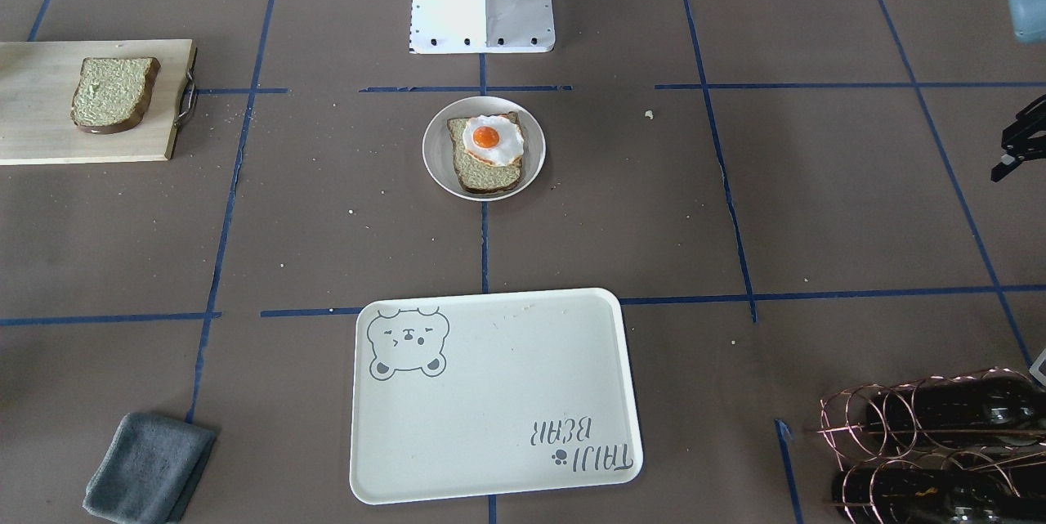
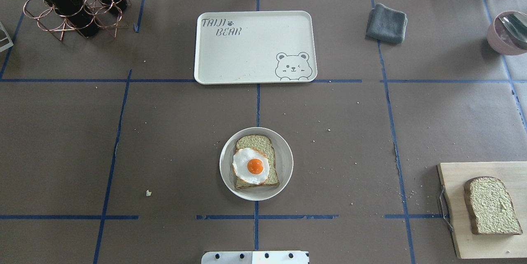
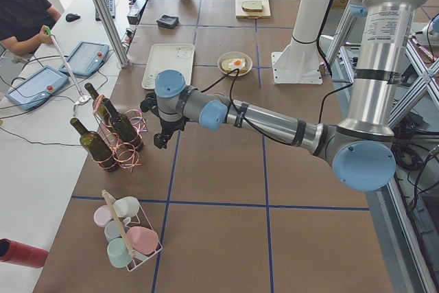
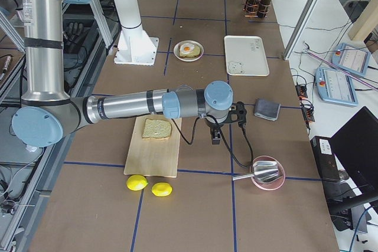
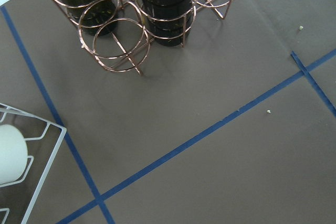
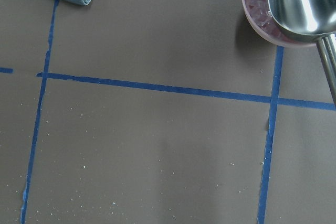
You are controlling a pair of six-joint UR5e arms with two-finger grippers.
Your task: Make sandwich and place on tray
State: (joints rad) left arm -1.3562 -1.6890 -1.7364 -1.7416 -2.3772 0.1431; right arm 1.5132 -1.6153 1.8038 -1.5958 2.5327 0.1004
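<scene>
One bread slice (image 2: 256,143) lies on a small round plate (image 2: 285,161) at the table's centre, with the fried egg (image 2: 252,166) on top of it. The second bread slice (image 2: 492,206) lies on a wooden cutting board (image 2: 461,235) at the robot's right. The cream bear tray (image 2: 255,45) sits bare beyond the plate. My left gripper (image 3: 163,138) hovers near the wine rack, far from the food; only its edge shows in the front view (image 1: 1017,150). My right gripper (image 4: 217,137) hovers past the cutting board. Both are open.
A copper rack with wine bottles (image 2: 70,0) stands at the far left. A grey cloth (image 2: 386,23) and a pink bowl with a metal scoop (image 2: 508,31) are at the far right. Two lemons (image 4: 150,186) lie by the board. A cup rack (image 3: 127,235) stands beyond the left arm.
</scene>
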